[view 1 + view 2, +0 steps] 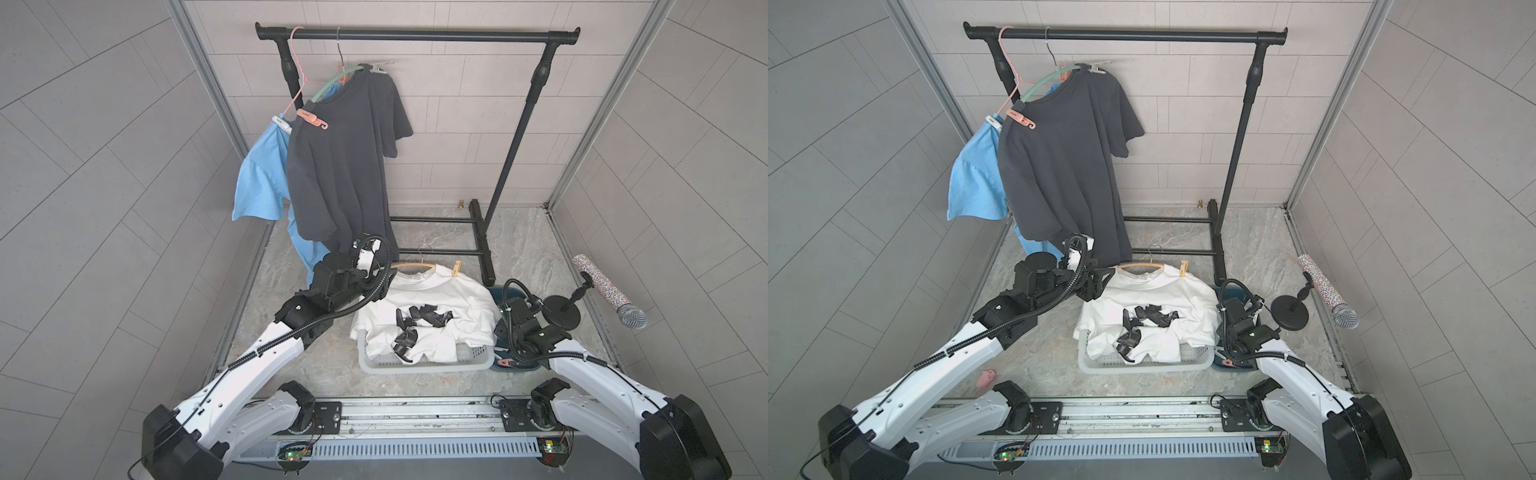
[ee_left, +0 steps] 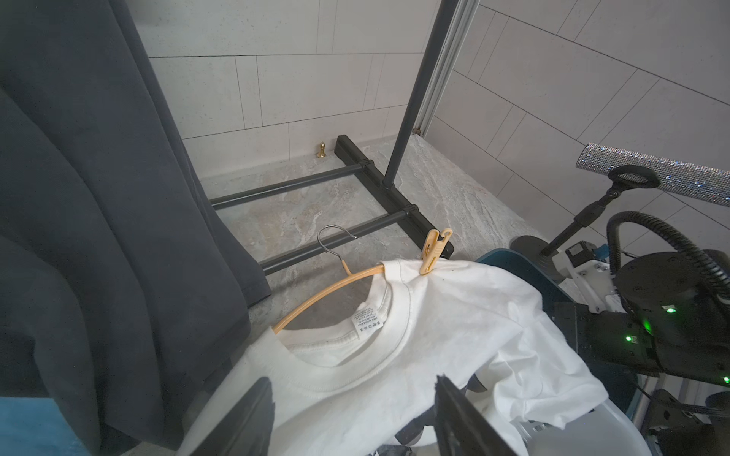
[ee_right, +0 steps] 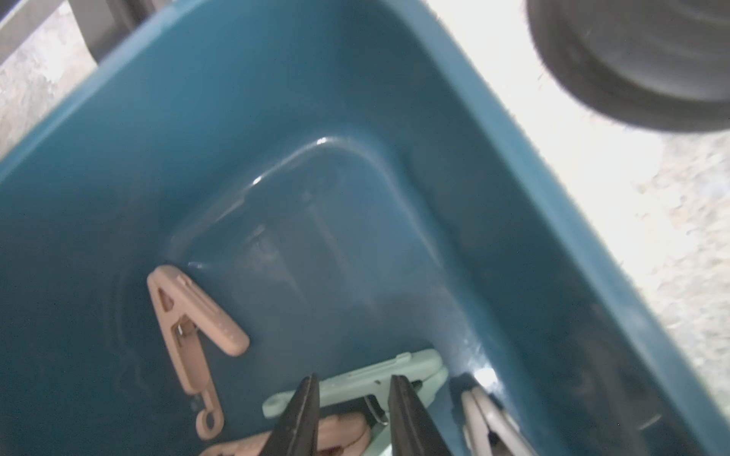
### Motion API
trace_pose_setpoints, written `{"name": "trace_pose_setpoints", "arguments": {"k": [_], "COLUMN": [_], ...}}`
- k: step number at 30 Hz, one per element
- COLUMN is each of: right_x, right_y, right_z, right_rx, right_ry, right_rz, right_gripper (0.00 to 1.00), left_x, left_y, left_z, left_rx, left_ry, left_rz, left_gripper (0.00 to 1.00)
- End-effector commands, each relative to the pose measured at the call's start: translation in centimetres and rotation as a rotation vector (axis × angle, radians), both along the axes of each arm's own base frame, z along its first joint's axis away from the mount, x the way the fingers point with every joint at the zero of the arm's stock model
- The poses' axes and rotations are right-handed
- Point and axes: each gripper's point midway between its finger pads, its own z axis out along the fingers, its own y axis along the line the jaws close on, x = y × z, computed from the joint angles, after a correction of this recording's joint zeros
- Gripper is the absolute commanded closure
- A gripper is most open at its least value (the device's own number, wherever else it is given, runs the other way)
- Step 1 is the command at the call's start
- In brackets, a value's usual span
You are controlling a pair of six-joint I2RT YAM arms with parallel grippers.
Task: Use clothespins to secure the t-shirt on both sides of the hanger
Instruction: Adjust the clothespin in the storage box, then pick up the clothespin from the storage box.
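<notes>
Presently right gripper (image 3: 353,414), jaws apart, is hanging over mint pin (image 3: 414,369) in bin (image 3: 237,118) right of shirt (image 2: 454,316), probably risking a crosswise pinch popping it loose; left gripper (image 2: 351,381), apart too, is hovering by hanger (image 2: 328,294).

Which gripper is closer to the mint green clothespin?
Right. The right gripper is inside the teal bin, jaws open over the mint green clothespin; the left gripper is over the collar of the white t-shirt.

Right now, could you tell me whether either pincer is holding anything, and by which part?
Left pincer holds nothing; right pincer straddles the mint green plastic clothespin mid-body; grip unclear.
</notes>
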Motion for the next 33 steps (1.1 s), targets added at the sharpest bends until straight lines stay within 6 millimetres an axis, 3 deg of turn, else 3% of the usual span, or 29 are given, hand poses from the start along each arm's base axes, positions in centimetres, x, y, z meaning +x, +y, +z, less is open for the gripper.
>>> {"name": "trace_pose_setpoints", "arguments": {"k": [1,17,23,33], "right_x": [0.8,-2.6,-2.9,-2.4], "right_y": [-0.8,-0.2,-1.6,-1.1], "right_z": [1.1,1.4,1.0,-0.7], "right_rx": [-0.057,0.088,0.028,0.053], "right_ry": [-0.019,0.034,0.024,0.049], "right_rz": [-0.008,-0.082,-0.143,-0.169], "right_gripper": [0.65,0.66,0.67,0.69], "left_x": [0.1,0.1,0.2,0.3], "left_y": [0.3,0.3,0.3,0.4], "left_z": [0.1,0.1,0.1,-0.1], "left_rx": [0.007,0.007,0.003,0.011], "left_ry": [-0.008,-0.009,-0.006,-0.007], "left_rz": [0.007,0.010,0.014,0.020], "left_gripper": [0.33,0.33,0.33,0.33]}}
